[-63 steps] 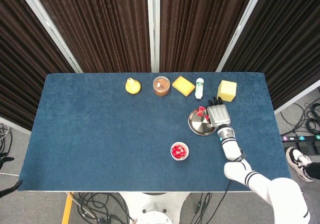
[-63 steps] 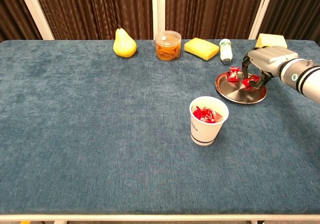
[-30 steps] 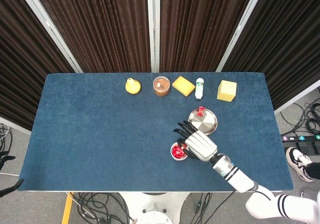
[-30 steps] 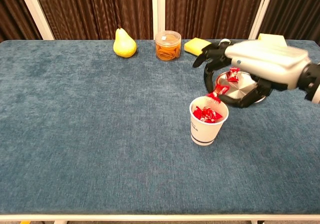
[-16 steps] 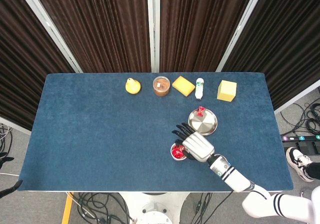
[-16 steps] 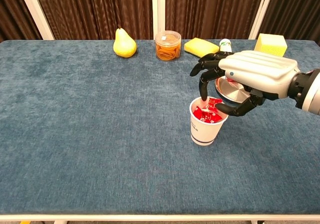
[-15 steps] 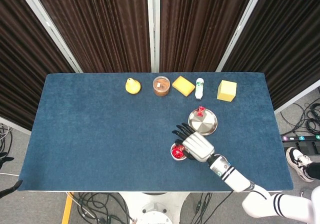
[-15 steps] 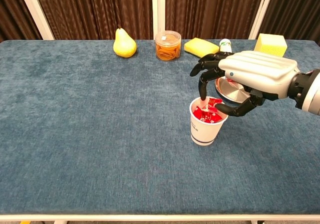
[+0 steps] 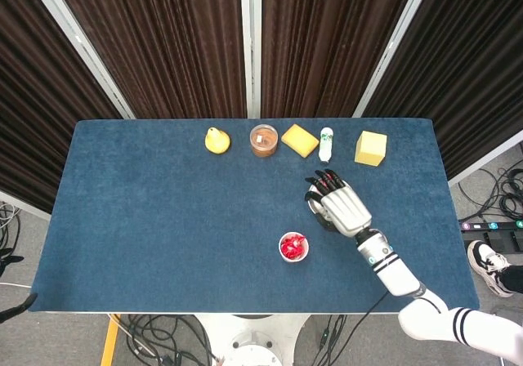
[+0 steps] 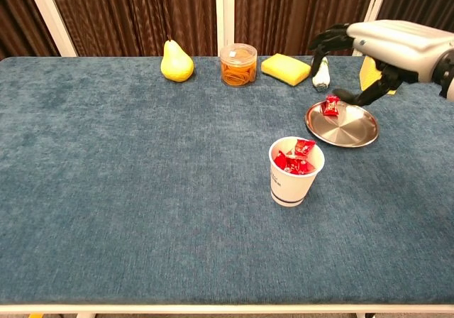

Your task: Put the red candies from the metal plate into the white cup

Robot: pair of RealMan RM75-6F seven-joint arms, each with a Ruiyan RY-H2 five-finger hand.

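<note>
- chest view: right hand (image 10: 386, 48), empty with fingers spread, hangs over round metal plate (image 10: 355, 135) near tabletop's far right edge.
- best lowered straight onto last red wrapped candy (image 10: 330, 106), pinching gently.

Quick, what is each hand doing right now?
Left hand: partly in view, idle at the table's left edge.
Right hand: open, holding nothing, above the metal plate.

We are looking at a blue-covered bench (image 9: 163, 219), dark brown curtains (image 9: 180, 47) hanging behind it, and cables (image 9: 155, 333) trailing over the grey floor (image 9: 24, 243).
</note>
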